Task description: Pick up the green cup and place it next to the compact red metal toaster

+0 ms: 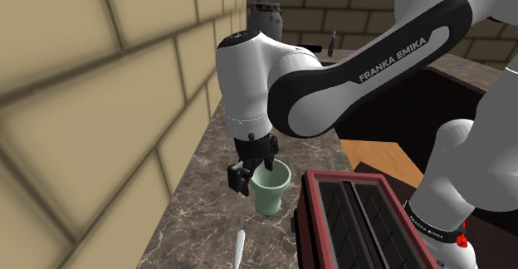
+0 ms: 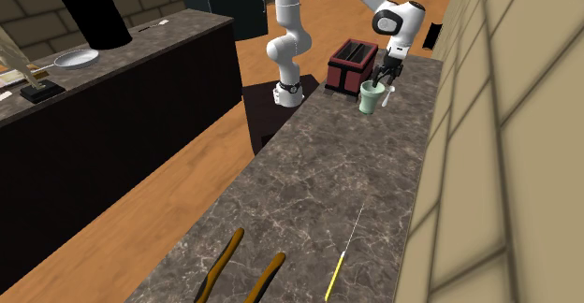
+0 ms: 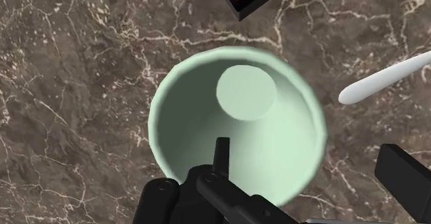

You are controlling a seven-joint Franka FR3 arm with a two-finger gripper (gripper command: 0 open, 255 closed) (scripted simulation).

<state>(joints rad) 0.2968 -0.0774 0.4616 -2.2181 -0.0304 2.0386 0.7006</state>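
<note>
Brown marbled stone countertop (image 2: pixel 318 189) runs long and narrow along a wall of large tan blocks (image 2: pixel 524 114), with an orange-brown wooden floor (image 2: pixel 187 151) on its open side. Across that floor stands a second, dark counter (image 2: pixel 112 77) carrying a pale round plate (image 2: pixel 75 60) and a tall black shape (image 2: pixel 94 11). At the near end of the marbled top in the second exterior view lie two curved orange-handled tools (image 2: pixel 243 268) and a thin stick with a yellow end (image 2: pixel 344 254).

At the far end sits a boxy red toaster with two dark slots (image 1: pixel 357 226). A pale green cup with a flared rim (image 1: pixel 274 194) stands upright on the stone just beside the toaster, on its wall-facing side, with a narrow strip of counter showing between them. A slender white utensil (image 3: pixel 387 81) lies on the counter close to the cup.

The white arm bends down over this spot and its all-black gripper (image 3: pixel 306 150) hangs at the cup's mouth. Its fingers stand well apart, straddling the rim: one finger (image 3: pixel 221 153) reaches inside the cup, the other sits outside the cup's wall. Neither presses the wall, so the cup is not gripped.
</note>
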